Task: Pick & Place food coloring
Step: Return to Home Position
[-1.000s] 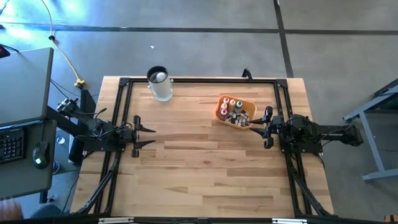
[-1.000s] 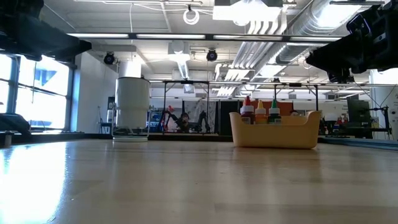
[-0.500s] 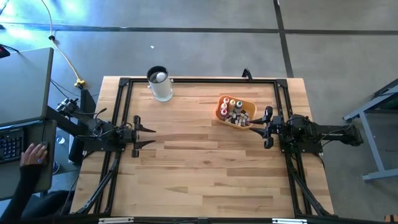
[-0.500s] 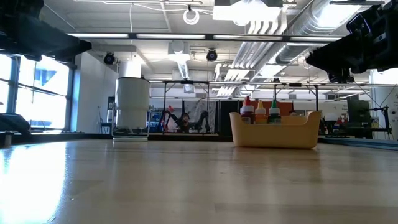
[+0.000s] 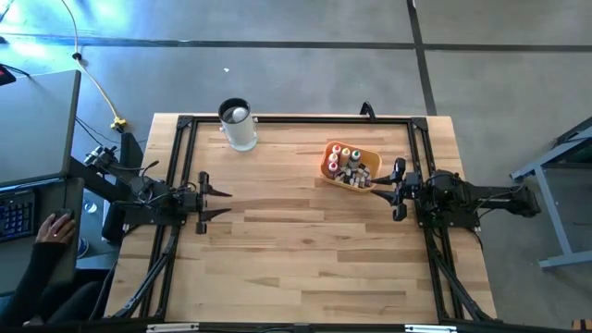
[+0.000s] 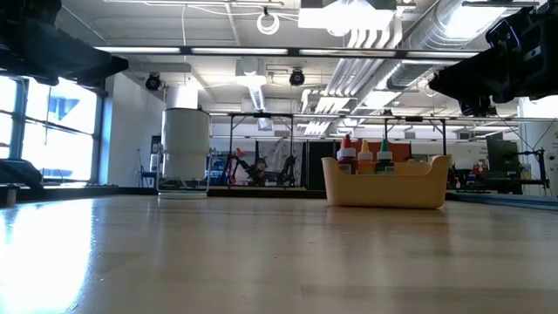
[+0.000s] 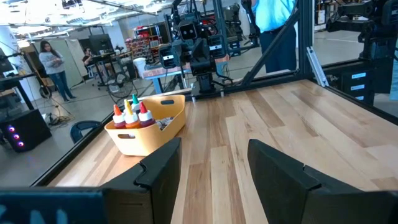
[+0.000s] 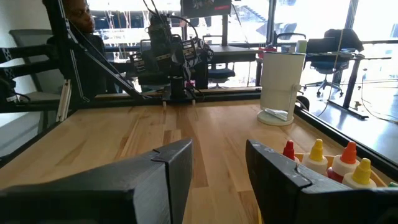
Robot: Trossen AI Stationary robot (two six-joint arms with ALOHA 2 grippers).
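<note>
1. The left gripper (image 5: 220,203) sits drawn back at the left edge of the table (image 5: 305,259). The right gripper (image 5: 383,191) sits at the right edge. Both have their jaws spread with nothing between them, and neither arm has moved over the last second.
2. The food coloring bottles (image 5: 347,164) stand clustered inside the yellow bin (image 5: 326,172), just beyond the right gripper's fingertips. None lie on the bare wood. The tall white canister (image 5: 239,125) stands well apart from the bin, near the far edge.
3. The one change is that a person's hand (image 5: 57,228) has come onto the desk (image 5: 37,120) beside the table.
4. The sorting looks finished and the arms appear to be home already. The hand at the desk suggests the run is being closed out.
</note>
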